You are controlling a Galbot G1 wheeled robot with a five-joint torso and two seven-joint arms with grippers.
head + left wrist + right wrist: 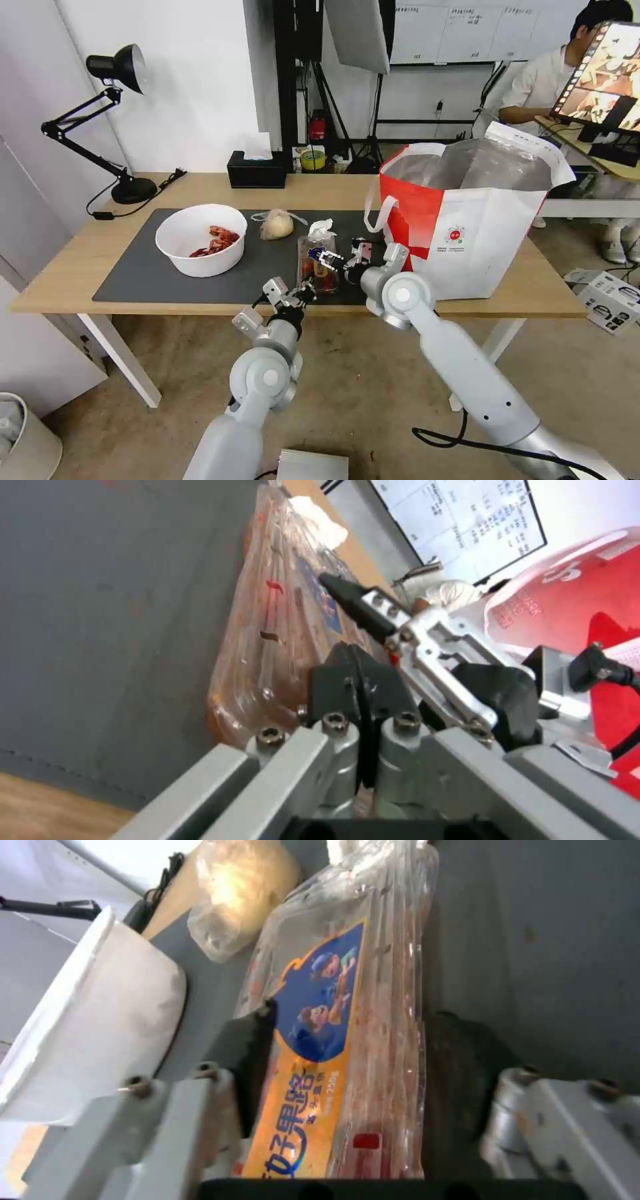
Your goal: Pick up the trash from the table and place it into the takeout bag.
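On the table [67,273], the clear hinged tray [310,257] with a blue and orange label [320,1005] lies on the dark mat [153,280]. My right gripper [331,257] [357,1015] is open and straddles the tray, a finger close to each long side. My left gripper [305,291] [360,675] is shut on nothing beside the tray's near end. A crumpled tissue [322,229] sits at the tray's far end. Left of it lie the small bag with the beige lump [276,225] and the white bowl [200,250] with red shells. The takeout bag [480,233] stands open to the right.
A black tissue box [257,170] sits at the table's back edge, and a roll of tape is behind the table. A black desk lamp [120,133] stands at the back left. Bare mat lies between the bowl and the tray. A bin [20,440] stands on the floor at the left.
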